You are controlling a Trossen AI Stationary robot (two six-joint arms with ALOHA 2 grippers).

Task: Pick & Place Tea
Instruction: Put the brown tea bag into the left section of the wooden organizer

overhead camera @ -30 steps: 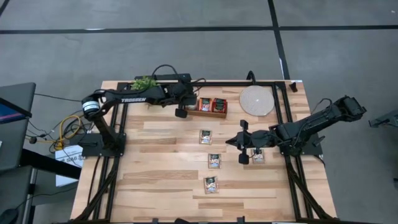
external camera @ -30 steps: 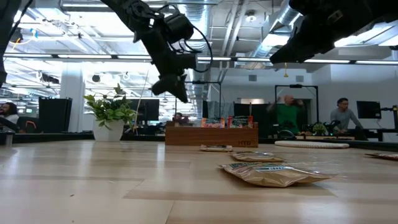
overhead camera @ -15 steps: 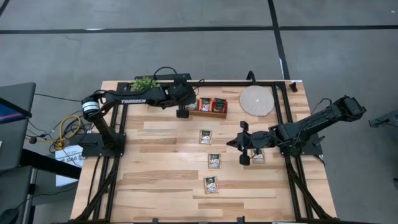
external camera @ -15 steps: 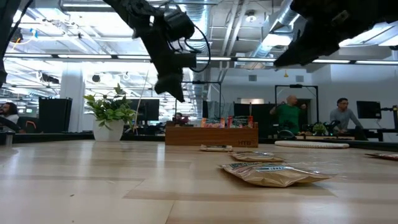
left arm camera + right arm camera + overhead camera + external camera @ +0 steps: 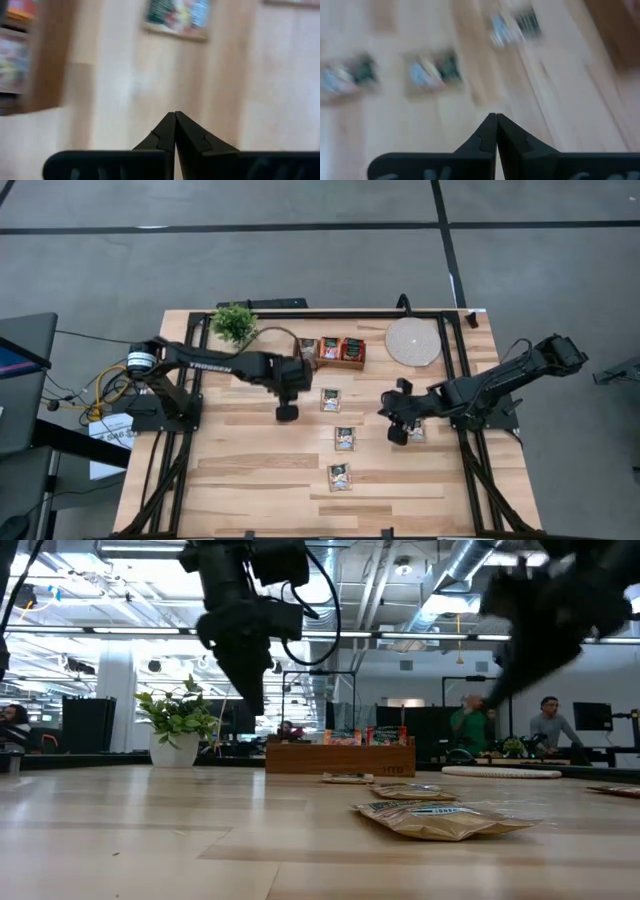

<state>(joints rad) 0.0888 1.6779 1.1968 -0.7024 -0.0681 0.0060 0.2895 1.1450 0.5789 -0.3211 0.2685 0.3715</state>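
Four tea sachets lie loose on the tabletop [image 5: 250, 470]; more stand in the wooden tray [image 5: 334, 363]. The left gripper [image 5: 286, 411], jaws pinched shut and empty, hangs just beside the nearest sachet [image 5: 330, 399]. The right gripper [image 5: 397, 436], also shut and empty, hovers beside another sachet [image 5: 416, 431].

High view: we look straight down, far off, on the whole table [image 5: 250, 470]. Low view: level across its top toward the room. Wrist views: close above the boards. All share the sachets [image 5: 345, 438].
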